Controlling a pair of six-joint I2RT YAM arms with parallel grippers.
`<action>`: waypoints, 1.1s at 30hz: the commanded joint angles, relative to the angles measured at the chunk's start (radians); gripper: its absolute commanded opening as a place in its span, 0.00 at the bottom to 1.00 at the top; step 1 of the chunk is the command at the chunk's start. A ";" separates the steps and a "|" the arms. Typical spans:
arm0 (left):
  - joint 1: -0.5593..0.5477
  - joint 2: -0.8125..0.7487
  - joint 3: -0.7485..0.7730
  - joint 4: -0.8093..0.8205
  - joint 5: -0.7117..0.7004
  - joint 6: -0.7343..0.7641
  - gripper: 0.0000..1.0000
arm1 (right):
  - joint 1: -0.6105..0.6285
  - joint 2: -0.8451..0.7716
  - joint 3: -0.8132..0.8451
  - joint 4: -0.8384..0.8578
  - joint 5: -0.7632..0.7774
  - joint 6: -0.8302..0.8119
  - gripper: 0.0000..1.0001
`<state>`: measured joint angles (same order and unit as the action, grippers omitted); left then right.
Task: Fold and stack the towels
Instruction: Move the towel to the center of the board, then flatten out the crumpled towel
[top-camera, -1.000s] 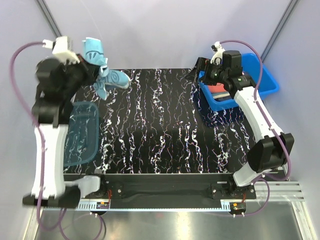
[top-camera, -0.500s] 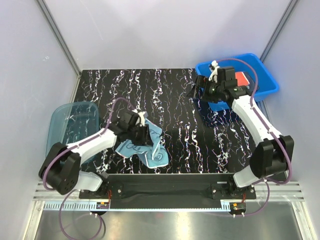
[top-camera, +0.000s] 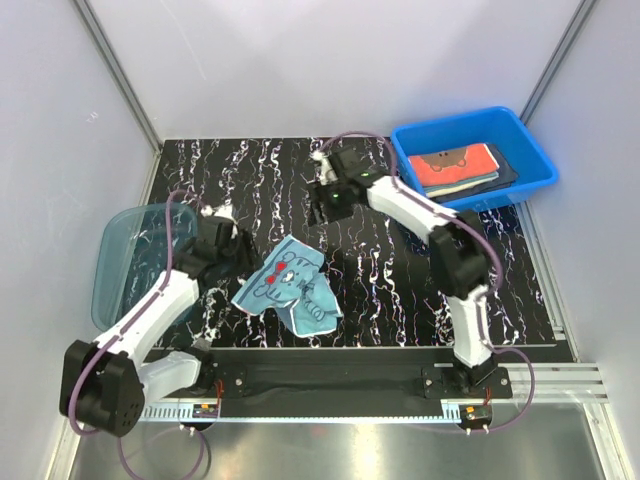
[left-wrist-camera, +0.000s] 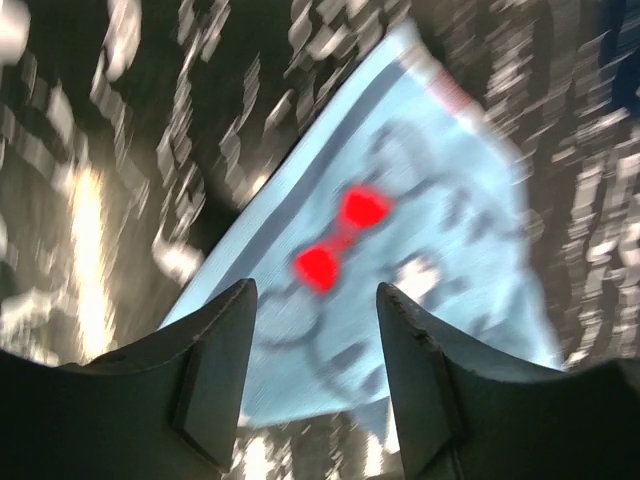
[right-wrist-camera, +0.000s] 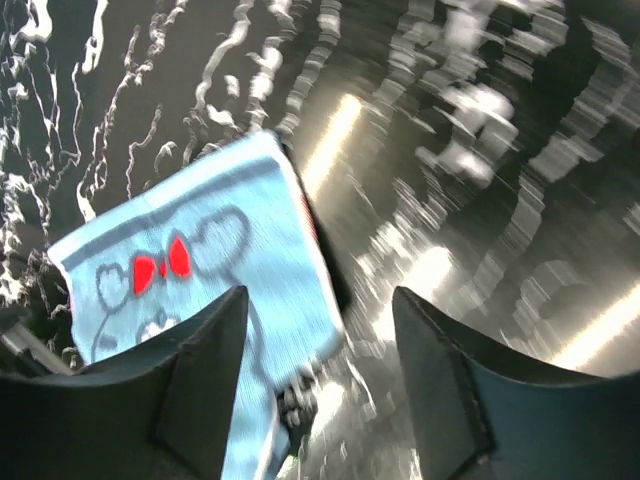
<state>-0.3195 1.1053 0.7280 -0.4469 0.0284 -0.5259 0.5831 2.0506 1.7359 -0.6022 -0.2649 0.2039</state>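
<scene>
The left pincer (left-wrist-camera: 315, 290) stands spread and empty, the light blue towel (left-wrist-camera: 400, 240) lying on the table (left-wrist-camera: 130, 150) just ahead of its tips. The right pincer (right-wrist-camera: 320, 295), likewise spread and empty, hangs with that towel ahead, apart.

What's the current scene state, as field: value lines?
light blue towel: spread loosely on table, print up, not folded
left end effector: open, empty, at towel's left edge
right end effector: open, empty, over bare table
blue bin: far right, red towel on top of stack
teal tub: left table edge
</scene>
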 joint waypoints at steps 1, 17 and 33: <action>0.002 -0.059 -0.085 0.002 -0.056 -0.051 0.56 | 0.046 0.130 0.158 -0.001 -0.031 -0.070 0.65; 0.028 -0.069 -0.228 0.046 -0.081 -0.125 0.53 | 0.093 0.451 0.397 0.056 -0.237 -0.285 0.63; 0.028 0.050 -0.197 0.076 -0.101 -0.100 0.52 | 0.115 0.370 0.172 0.121 -0.235 -0.431 0.54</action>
<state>-0.2951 1.1419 0.5018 -0.4164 -0.0570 -0.6350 0.6865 2.3989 1.9217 -0.4316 -0.4961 -0.1905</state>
